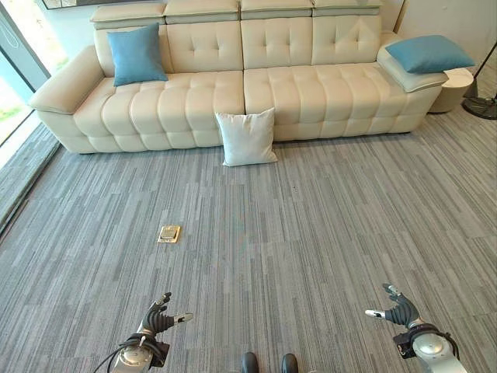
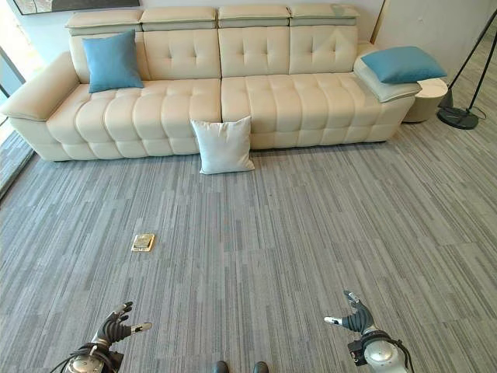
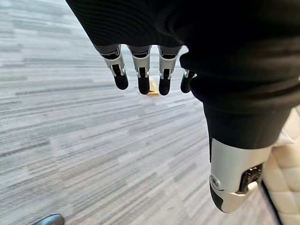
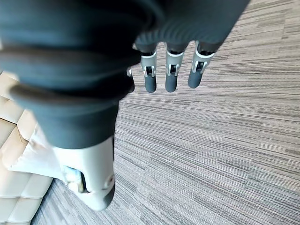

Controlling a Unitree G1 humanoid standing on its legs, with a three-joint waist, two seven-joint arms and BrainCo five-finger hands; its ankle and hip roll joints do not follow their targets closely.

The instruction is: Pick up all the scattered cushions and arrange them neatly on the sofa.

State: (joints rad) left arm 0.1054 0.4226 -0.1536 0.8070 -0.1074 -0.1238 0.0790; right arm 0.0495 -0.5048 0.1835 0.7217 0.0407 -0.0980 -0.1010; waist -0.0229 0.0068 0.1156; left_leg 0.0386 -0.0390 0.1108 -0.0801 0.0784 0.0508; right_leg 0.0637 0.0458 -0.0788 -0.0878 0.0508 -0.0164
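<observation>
Seeing: white cushion (image 1: pixel 247 137) on carpet (image 1: pixel 311 233), leaning vs sofa (image 1: pixel 295 93) front.
Our hands: L hand (image 1: pixel 158 319) & R hand (image 1: pixel 397 311) low, fingers relaxed, holding nothing.
Sofa: we note two blue cushions (image 1: pixel 137 53).

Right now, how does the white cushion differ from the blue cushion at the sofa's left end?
Colour: the white cushion is off-white; the blue cushion at the left end is blue.
Place: the white cushion stands on the carpet, leaning against the sofa's front; the blue cushion sits on the seat, propped against the backrest.
So the white cushion is off the sofa; the blue cushion is already on it.
Shared: both square, upright, untouched by either hand.
</observation>
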